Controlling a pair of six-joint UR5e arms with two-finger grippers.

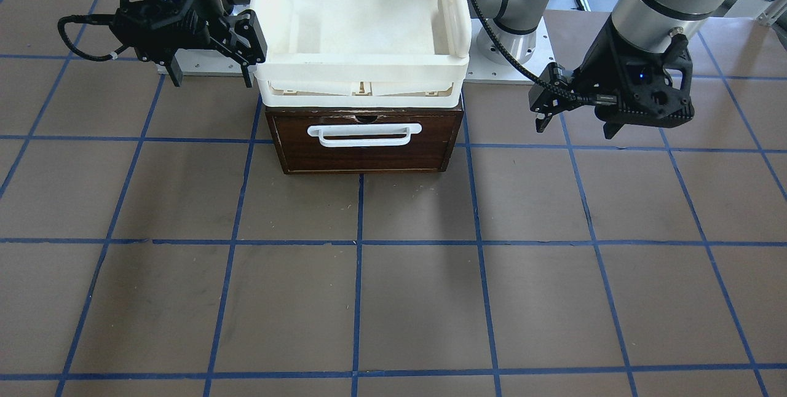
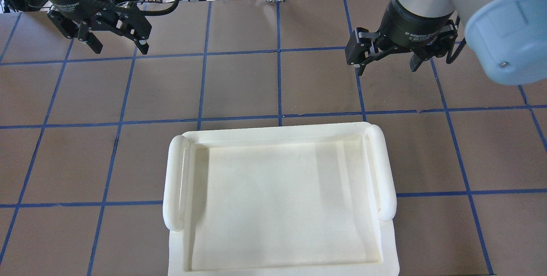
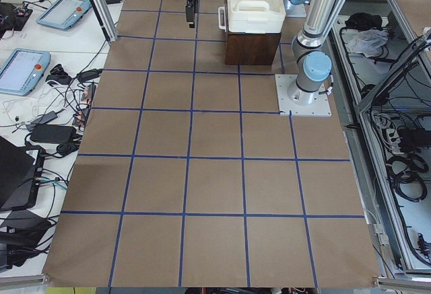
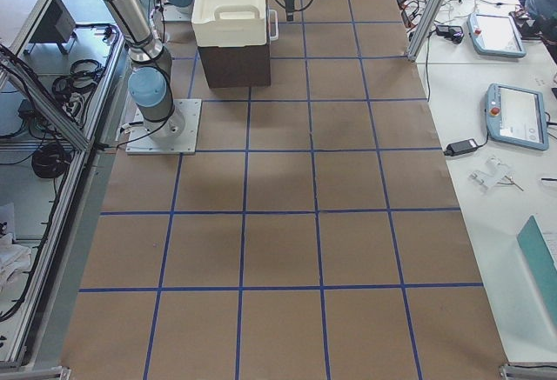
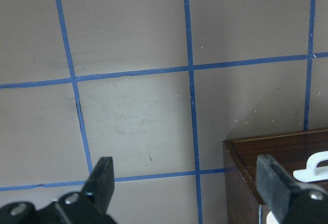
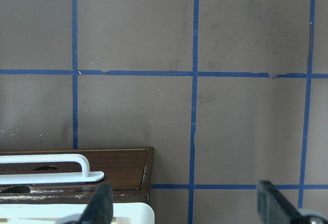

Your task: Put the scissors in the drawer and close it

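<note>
Drawer (image 1: 369,158) front — dark glossy wood, white plastic handle (image 1: 363,140); tray (image 1: 359,71) matt cream plastic; table (image 1: 418,298) matt brown.

Cream plastic tray (image 1: 363,71) with fat rounded handles on its two short ends sits toward one long edge of the brown paper-covered table (image 1: 418,298), which is marked off in squares with blue tape lines (image 1: 295,241). Off on the white side bench (image 3: 60,45) there are grey tablet-style controllers with screens (image 3: 23,70), plus a tangle of black cables and adapters (image 3: 47,133).

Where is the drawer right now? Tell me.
In the front-facing view the drawer sits shut at top centre, directly under the cream tray.
</note>
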